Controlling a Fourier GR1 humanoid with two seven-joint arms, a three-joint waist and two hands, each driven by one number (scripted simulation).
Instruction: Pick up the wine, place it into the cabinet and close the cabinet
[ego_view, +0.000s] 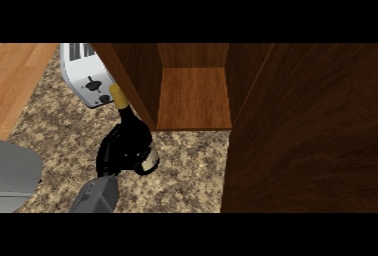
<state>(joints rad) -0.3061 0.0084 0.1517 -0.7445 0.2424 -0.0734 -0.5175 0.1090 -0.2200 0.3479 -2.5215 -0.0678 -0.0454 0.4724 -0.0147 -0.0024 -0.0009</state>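
The wine bottle (127, 117) is dark with a yellow cap, and it sits tilted over the counter with its neck pointing away from me. My left hand (118, 150) is curled round its body and hides most of it; a pale patch shows at the lower end. The cap lies just left of the cabinet's left wall (136, 85). The cabinet (193, 97) stands open, showing a bare wooden shelf. Its open door (303, 130) is a large dark panel filling the right side. Only a grey forearm (16, 172) shows at the left edge; the right hand is out of view.
A silver toaster (87, 75) stands on the speckled granite counter (184, 165) just behind the bottle's cap. A light wooden surface (22, 75) runs along the far left.
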